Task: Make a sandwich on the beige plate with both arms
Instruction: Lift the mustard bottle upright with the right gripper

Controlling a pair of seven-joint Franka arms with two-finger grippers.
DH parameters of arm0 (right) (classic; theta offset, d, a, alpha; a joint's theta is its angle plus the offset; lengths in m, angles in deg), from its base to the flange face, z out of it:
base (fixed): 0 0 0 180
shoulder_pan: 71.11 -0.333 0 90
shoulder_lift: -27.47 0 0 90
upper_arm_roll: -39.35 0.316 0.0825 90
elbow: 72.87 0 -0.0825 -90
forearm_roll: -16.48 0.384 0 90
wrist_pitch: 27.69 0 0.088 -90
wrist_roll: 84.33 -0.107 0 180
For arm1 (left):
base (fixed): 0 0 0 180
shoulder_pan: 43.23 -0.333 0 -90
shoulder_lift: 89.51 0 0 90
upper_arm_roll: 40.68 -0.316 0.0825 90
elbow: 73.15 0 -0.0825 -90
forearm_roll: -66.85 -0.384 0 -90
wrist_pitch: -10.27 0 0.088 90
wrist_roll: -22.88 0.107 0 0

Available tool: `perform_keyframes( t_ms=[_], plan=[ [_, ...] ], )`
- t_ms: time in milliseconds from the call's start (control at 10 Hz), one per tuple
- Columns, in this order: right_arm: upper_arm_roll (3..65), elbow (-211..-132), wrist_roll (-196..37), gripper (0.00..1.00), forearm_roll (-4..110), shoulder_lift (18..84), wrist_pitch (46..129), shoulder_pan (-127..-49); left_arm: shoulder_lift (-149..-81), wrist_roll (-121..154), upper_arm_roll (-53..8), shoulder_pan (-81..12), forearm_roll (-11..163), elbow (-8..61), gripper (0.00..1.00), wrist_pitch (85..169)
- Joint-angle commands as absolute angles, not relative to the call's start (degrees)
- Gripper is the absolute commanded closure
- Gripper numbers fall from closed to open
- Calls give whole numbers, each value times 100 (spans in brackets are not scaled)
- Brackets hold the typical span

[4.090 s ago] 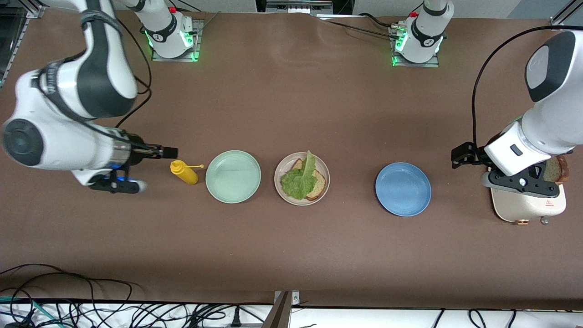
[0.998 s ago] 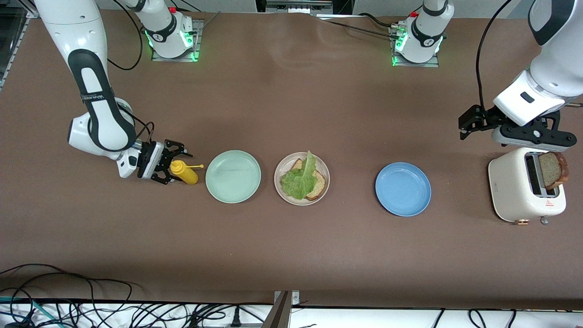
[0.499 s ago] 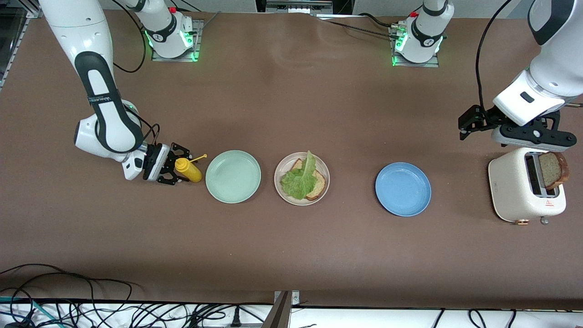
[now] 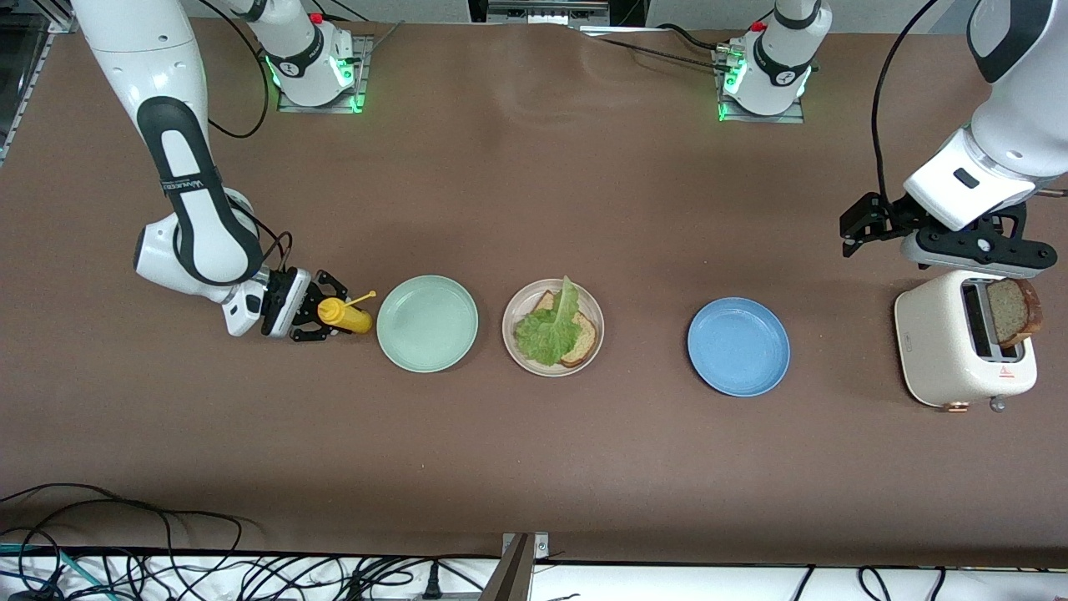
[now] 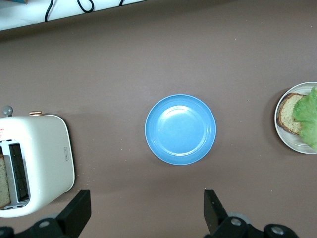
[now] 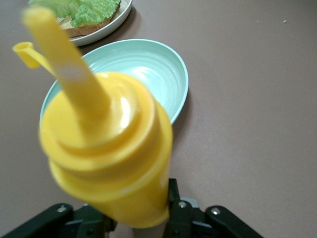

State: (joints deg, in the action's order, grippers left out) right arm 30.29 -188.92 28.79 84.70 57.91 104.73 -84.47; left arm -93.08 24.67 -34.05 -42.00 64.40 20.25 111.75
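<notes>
The beige plate [image 4: 516, 351] lies mid-table and holds one bread slice [image 4: 584, 338] with a green lettuce leaf [image 4: 548, 331] on it. The plate also shows in the left wrist view [image 5: 292, 145] and the right wrist view [image 6: 115, 26]. A second bread slice [image 4: 1012, 311] stands in the white toaster [image 4: 943, 351] at the left arm's end. My left gripper [image 4: 974, 250] hangs open and empty over the table beside the toaster, its fingers [image 5: 74, 213] wide apart. My right gripper [image 4: 319, 315] is closing on the yellow squeeze bottle [image 4: 345, 316], which stands by the mint-green plate.
The mint-green plate [image 4: 427, 323] lies between the bottle and the beige plate, with its rim close to the bottle [image 6: 111, 148]. A blue plate [image 4: 738, 346] lies between the beige plate and the toaster. Cables run along the table edge nearest the front camera.
My right arm swung down to the yellow bottle and its gripper is closing round it; the bottle still stands about upright. My left arm rose off the toaster earlier and has held still since.
</notes>
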Motion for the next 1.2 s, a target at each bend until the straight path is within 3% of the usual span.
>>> perform_keyframes(
  t_ms=[0, 200, 698, 1097],
  plan=[
    [3048, -18634, 2765, 100, 8170, 5858, 10538, -8464, -9294, 2551, -3452, -4173, 6518, 2001, 0, 11214],
    [3074, -18512, 2432, 100, 7760, 5780, 10538, -8517, -9294, 2569, -3452, -4182, 6518, 2001, 0, 11214],
    [3529, -17879, -1630, 100, 4712, 5253, 10398, -8693, -9294, 2586, -3444, -4182, 6509, 2001, 0, 11222],
    [3540, -16993, -4942, 100, 2691, 5199, 9478, -9630, -9294, 2587, -3444, -4182, 6509, 2001, 0, 11222]
  ],
)
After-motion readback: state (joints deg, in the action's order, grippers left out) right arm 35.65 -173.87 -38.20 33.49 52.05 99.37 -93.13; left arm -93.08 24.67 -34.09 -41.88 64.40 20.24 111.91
